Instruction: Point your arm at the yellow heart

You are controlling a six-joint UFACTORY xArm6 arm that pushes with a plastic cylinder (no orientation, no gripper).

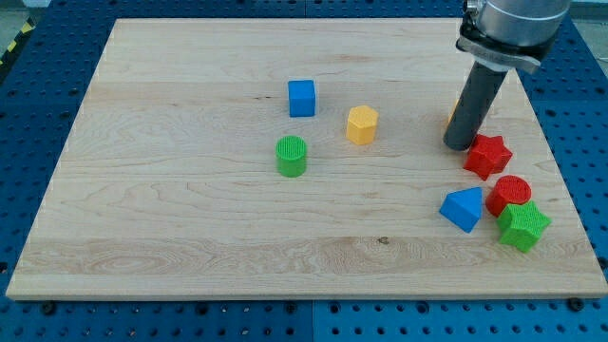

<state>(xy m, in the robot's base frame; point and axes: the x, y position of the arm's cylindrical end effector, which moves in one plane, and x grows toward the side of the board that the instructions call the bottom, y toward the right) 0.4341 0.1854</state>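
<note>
My tip (460, 145) rests on the wooden board (190, 218) at the view's right. A small yellow-orange sliver (452, 121) shows at the rod's left edge. The rod hides the rest of that block, so its shape cannot be made out. No yellow heart shows in full. A yellow hexagonal block (362, 124) lies well to the left of my tip. A red star (487, 156) sits just right of and below my tip, very close to it.
A blue cube (302, 98) and a green cylinder (292, 156) lie near the board's middle. A red cylinder (509, 194), a blue wedge-like block (463, 208) and a green star (523, 225) cluster at the lower right, near the board's right edge.
</note>
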